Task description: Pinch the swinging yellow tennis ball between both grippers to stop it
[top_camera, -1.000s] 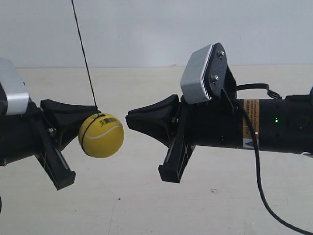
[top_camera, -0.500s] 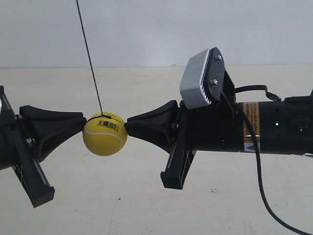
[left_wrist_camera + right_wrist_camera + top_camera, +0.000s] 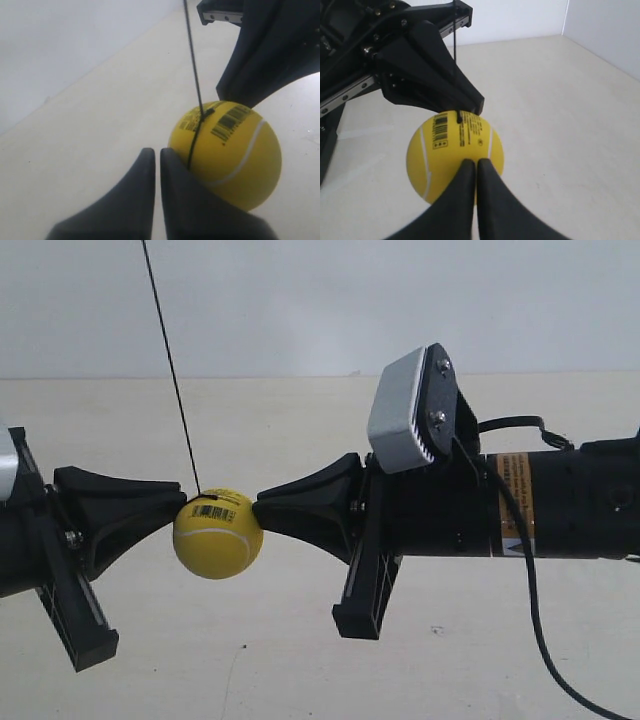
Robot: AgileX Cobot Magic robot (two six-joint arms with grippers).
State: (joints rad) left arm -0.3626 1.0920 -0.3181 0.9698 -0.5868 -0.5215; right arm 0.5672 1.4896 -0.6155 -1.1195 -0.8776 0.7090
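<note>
Pale tabletop (image 3: 250, 660) and white wall (image 3: 300, 300) lie behind. Both sets of jaws are pressed together. The left gripper (image 3: 160, 156) and right gripper (image 3: 476, 166) butt their tips against opposite sides of the yellow tennis ball (image 3: 218, 537), left of frame centre, hanging on its string (image 3: 170, 370). The pinch looks made; the next move calls for even pressure. Both arms lie level and opposed.

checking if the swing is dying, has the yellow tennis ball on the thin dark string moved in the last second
Yes: the yellow tennis ball hangs lower below the pale wall's bottom edge and slightly toward the exterior view's right.
</note>
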